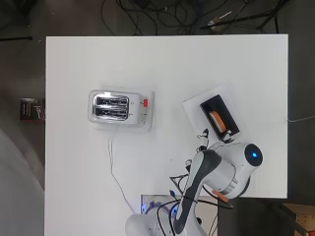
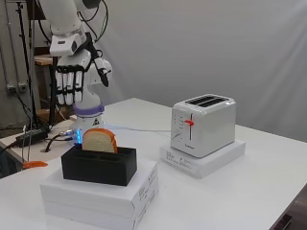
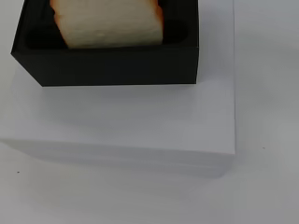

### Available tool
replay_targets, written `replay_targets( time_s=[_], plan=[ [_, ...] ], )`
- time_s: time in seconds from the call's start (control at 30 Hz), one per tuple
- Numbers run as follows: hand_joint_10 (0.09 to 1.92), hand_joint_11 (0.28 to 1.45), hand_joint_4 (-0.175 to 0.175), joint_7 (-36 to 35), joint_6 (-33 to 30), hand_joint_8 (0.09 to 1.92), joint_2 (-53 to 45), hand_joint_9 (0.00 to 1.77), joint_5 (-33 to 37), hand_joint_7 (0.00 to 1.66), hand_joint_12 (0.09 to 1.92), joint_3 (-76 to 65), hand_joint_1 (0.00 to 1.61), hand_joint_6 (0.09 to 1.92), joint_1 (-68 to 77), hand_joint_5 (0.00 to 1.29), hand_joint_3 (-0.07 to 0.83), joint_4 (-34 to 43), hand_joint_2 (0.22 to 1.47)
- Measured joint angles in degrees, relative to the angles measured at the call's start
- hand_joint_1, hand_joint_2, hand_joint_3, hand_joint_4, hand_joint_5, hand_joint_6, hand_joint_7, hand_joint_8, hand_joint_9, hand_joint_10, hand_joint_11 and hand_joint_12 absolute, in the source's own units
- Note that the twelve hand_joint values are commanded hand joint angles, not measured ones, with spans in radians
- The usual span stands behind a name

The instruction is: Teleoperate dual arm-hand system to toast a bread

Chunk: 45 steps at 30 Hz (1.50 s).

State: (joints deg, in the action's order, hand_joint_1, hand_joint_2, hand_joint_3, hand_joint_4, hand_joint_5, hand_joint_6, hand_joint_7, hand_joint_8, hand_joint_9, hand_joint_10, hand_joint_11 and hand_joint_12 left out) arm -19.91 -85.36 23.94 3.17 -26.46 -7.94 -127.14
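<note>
A slice of bread (image 2: 99,140) with an orange crust stands upright in a black holder (image 2: 99,166) on a white box (image 2: 100,194). From above the bread (image 1: 217,120) shows in the holder (image 1: 220,115), just beyond the arm's end. The wrist view shows the bread (image 3: 110,23) and holder (image 3: 112,65) close below. My hand (image 2: 76,79) hangs well above the holder, fingers straight and pointing down, holding nothing. A white two-slot toaster (image 1: 118,108) with a red lever (image 2: 189,122) sits on a flat white box, its slots empty.
The toaster's white cord (image 1: 114,172) runs across the table toward the arm's base. Cables and a small orange object (image 2: 34,164) lie near the base. The table's edge (image 1: 287,98) lies right of the holder's box.
</note>
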Motion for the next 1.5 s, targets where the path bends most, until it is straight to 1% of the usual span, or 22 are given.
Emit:
replay_targets(
  time_s=[0.27,0.4,0.5,0.67,0.8,1.23,1.4,1.5],
  plan=[
    [0.09,0.72,0.065,-2.43,-1.3,0.09,-1.38,0.81,0.91,0.53,0.09,-0.44,0.23,0.09,0.09,0.44,0.003,-0.13,1.03],
    [0.09,0.61,0.073,-3.88,-2.83,0.09,-1.56,0.71,1.61,0.48,0.09,-0.45,0.26,0.09,-0.02,0.43,-0.003,-1.26,1.02],
    [0.09,0.56,0.073,-4.6,-4.43,0.09,-0.99,0.66,2.28,0.44,0.09,-0.4,0.28,0.09,-0.32,0.42,-0.007,-2.68,1.01],
    [0.09,0.53,0.073,-5.38,-7.52,0.09,0.68,0.63,2.96,0.42,0.09,-0.4,0.29,0.09,-0.76,0.41,-0.005,-5.14,1.01],
    [0.09,0.53,0.067,-5.52,-8.66,0.09,1.45,0.63,2.7,0.41,0.09,-0.53,0.26,0.09,-0.85,0.36,0.0,-6.04,1.01],
    [0.09,0.54,0.074,-7.02,-5.88,0.09,-0.11,0.61,0.73,0.38,0.09,-4.34,0.23,0.09,-1.46,0.34,0.006,-1.76,1.05],
    [0.09,0.59,0.061,-8.18,-4.33,0.09,-1.19,0.68,0.03,0.42,0.09,-6.76,0.23,0.09,-1.6,0.36,-0.002,-0.29,1.03],
    [0.09,0.57,0.051,-8.72,-3.34,0.09,-2.17,0.69,-0.21,0.44,0.09,-7.53,0.22,0.09,-1.59,0.37,-0.007,0.8,1.02]
  ],
)
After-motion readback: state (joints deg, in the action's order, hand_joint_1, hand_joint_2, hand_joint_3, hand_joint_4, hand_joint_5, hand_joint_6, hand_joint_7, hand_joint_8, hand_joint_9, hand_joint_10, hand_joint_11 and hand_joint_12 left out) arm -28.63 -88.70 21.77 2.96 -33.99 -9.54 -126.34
